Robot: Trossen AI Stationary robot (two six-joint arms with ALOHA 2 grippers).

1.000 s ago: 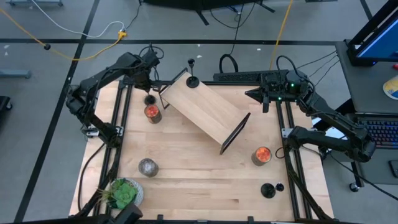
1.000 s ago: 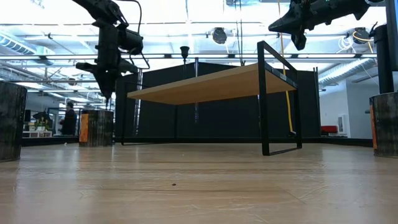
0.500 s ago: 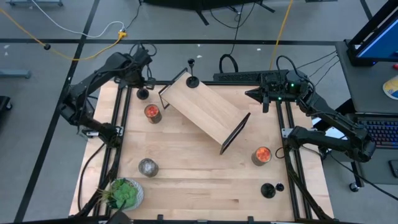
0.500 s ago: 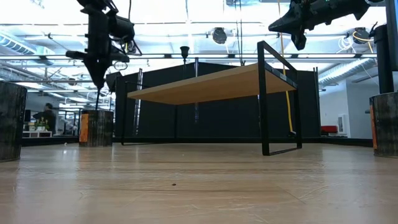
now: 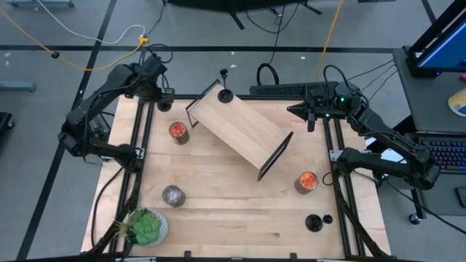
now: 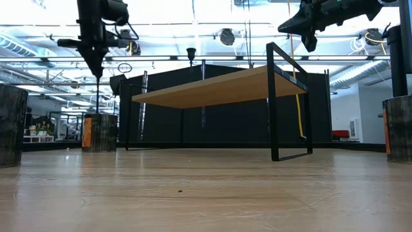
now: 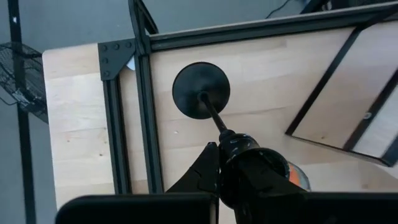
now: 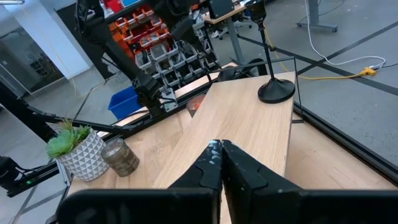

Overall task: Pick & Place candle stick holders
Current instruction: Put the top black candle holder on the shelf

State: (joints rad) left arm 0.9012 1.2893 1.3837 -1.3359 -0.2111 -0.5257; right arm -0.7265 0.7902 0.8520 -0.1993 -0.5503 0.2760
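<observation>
My left gripper (image 5: 159, 92) (image 6: 96, 67) hovers above the table's far left corner, shut on a black candle stick holder (image 7: 201, 90) whose round base (image 5: 164, 107) hangs below it. A second holder (image 5: 226, 93) (image 8: 275, 90) stands by its base on the far end of a small wooden bench (image 5: 240, 129). Another holder (image 5: 314, 222) stands by its base near the table's near right corner. My right gripper (image 5: 291, 109) (image 8: 219, 149) is shut and empty, held high over the far right, pointing toward the bench. My left gripper pinches the upper end of the holder's thin stem (image 7: 219, 124) between its two fingers. The fingers come from above, pointing steeply down, roughly along the stem. The holder hangs below them, base downward and clear of the table.
The black-framed bench lies slantwise across the table's middle. Two orange candle jars (image 5: 178, 132) (image 5: 306, 181), a grey jar (image 5: 173, 195) and a potted plant (image 5: 145, 227) stand on the table. Black rails (image 5: 143, 145) run along both side edges.
My left gripper has risen and drawn back toward the table's far left corner, staying shut. The holder has gone with it, its base carried from beside the left orange jar toward the left rail.
</observation>
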